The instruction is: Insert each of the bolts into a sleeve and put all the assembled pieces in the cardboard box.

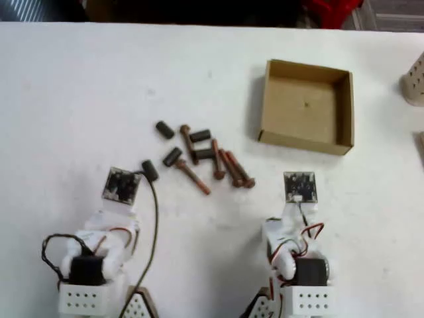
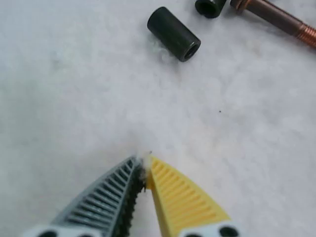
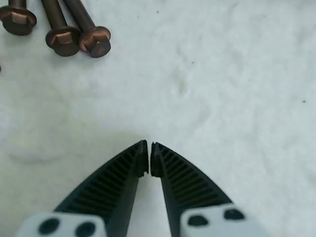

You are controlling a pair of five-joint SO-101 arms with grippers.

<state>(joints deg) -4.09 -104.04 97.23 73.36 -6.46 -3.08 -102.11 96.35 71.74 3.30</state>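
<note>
Seen from above, the left arm [image 1: 99, 252] and right arm [image 1: 295, 258] sit side by side at the near edge of a white table [image 1: 73, 86]. A scatter of copper-coloured bolts [image 1: 216, 159] and black sleeves [image 1: 172, 157] lies loose between and just beyond them, none joined. The open cardboard box [image 1: 303, 141] stands well apart, farther back on the right arm's side. From the left wrist, the left gripper [image 2: 144, 170], one finger grey and one yellow, is pressed together at the tips over bare tabletop, with a sleeve [image 2: 174, 33] lying on its side ahead, near a second sleeve [image 2: 210, 6] and a bolt [image 2: 281, 19]. From the right wrist, the right gripper [image 3: 149, 158] has its black fingers closed tip to tip, three bolt heads [image 3: 63, 39] lined up ahead.
</note>
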